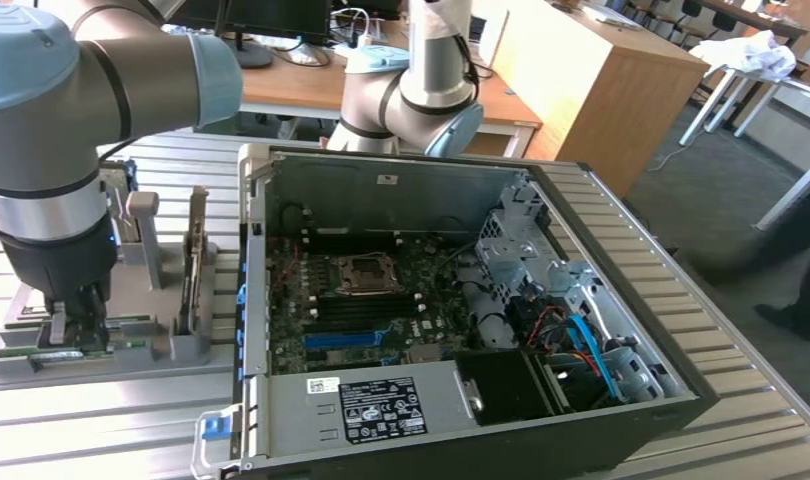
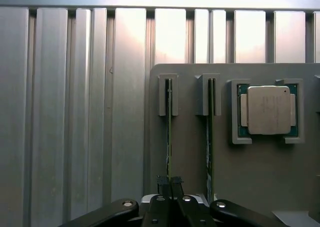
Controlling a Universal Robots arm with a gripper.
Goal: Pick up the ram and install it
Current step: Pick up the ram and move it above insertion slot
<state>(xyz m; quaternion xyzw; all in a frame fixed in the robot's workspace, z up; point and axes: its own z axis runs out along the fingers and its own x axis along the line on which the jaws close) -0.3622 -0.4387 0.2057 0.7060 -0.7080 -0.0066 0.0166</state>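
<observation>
The ram (image 2: 169, 132) is a thin green stick standing on edge in a slot of the grey holder (image 2: 190, 157). My gripper (image 2: 169, 181) is directly over it, its two black fingertips shut on the stick's top edge. A second stick (image 2: 210, 132) stands in the neighbouring slot, untouched. In the exterior view my gripper (image 1: 72, 335) reaches down into the holder (image 1: 178, 350) at the exterior view's left, beside the open computer case (image 1: 619, 300).
A square silver processor (image 2: 269, 109) sits in its own pocket of the holder, beside the second stick. The case lies open with the motherboard (image 1: 365, 310) and its black memory slots (image 1: 341, 340) exposed. A second robot arm (image 1: 425, 100) stands behind the case. Everything rests on a ribbed metal table (image 1: 752, 430).
</observation>
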